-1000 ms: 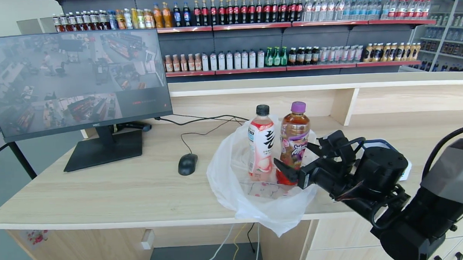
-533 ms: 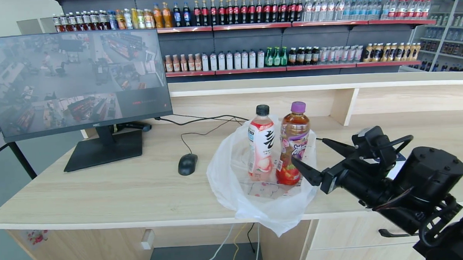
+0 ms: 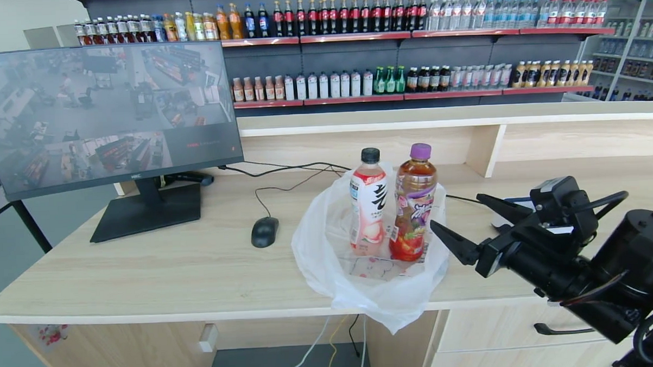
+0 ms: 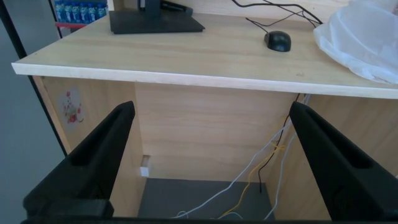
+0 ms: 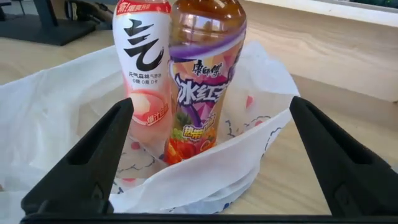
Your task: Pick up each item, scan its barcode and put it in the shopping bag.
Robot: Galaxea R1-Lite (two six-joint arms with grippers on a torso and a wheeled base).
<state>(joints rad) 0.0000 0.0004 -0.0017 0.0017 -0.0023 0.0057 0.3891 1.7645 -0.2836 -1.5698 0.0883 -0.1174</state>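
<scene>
A white plastic shopping bag (image 3: 329, 259) lies open on the wooden counter (image 3: 172, 265). Two bottles stand upright in it, side by side. One is a pink and white bottle (image 3: 368, 204) with a black cap. The other is a tea bottle (image 3: 415, 202) with a purple cap. My right gripper (image 3: 459, 214) hangs open just right of the bag, apart from the tea bottle. In the right wrist view both the pink bottle (image 5: 144, 74) and the tea bottle (image 5: 202, 81) stand in the bag (image 5: 249, 168) beyond my open right gripper (image 5: 210, 106). My left gripper (image 4: 211, 109) is open and low, facing the counter's front.
A monitor (image 3: 107, 115) on its stand fills the counter's left side, with a black mouse (image 3: 264, 231) and cables near the bag. A white and blue device (image 3: 514, 201) lies partly hidden behind my right arm. A raised ledge (image 3: 454, 122) and drink shelves run behind.
My right gripper has drawn back to the right, away from the purple-capped tea bottle. The bottle stays standing in the bag.
</scene>
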